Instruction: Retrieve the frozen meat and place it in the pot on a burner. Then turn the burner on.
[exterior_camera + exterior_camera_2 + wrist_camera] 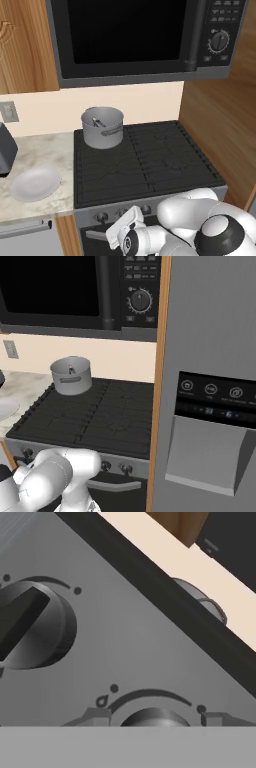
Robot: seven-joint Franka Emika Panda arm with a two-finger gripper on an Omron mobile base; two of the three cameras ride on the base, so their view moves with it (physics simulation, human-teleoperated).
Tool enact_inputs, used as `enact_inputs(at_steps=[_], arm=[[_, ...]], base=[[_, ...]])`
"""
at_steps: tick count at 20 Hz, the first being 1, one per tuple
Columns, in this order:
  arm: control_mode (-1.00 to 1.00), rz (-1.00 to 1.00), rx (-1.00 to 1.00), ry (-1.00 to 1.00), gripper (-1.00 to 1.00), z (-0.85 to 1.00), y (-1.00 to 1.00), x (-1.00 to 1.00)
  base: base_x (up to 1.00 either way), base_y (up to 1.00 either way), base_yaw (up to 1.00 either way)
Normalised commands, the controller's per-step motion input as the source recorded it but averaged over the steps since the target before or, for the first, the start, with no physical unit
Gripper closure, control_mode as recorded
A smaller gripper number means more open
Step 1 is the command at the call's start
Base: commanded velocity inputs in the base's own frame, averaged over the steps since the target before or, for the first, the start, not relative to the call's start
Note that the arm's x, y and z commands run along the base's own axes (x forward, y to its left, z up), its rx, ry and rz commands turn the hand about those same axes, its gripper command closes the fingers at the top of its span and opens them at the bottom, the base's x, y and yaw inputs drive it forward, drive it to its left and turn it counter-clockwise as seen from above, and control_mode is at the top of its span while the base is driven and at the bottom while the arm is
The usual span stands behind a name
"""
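Note:
The grey pot (pixel 102 127) (pixel 71 376) stands on the rear left burner (pixel 100 150) of the black cooktop. The frozen meat (pixel 98 122) (pixel 71 370), a small dark piece, lies inside it. My hand (pixel 122 232) is low, in front of the stove's control panel. In the hand view my gripper (pixel 156 718) is open, one fingertip (pixel 97 717) on each side of a round grey knob (pixel 152 714) and a small gap to each. A second knob (pixel 30 627) with a dark bar sits to the upper left. The pot's rim (pixel 200 597) peeks over the stove edge.
A white plate (pixel 36 183) lies on the counter left of the stove, beside a dark appliance (pixel 5 150). The microwave (pixel 145 35) hangs above the cooktop. A wooden panel (pixel 220 115) and the grey fridge (pixel 215 381) close off the right side. An oven handle (pixel 112 486) runs below the knobs.

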Motion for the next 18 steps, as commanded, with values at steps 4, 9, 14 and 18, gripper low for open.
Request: enact_inputs(at_steps=[4,9,14,18], arm=[[-1.0,0.35,-1.0,0.09,1.0,0.0,0.3,0.0],[-1.0,0.4,-1.0,0.06,1.0,0.0,0.32,0.0],[-1.0,0.42,-1.0,0.05,1.0,0.0,0.27,0.0],[-1.0,0.41,-0.98,0.16,1.0,0.0,0.26,0.0]], base=[[0.0,0.0,0.0],[0.0,0.0,0.0],[0.0,0.0,0.0],[0.0,0.0,0.0]])
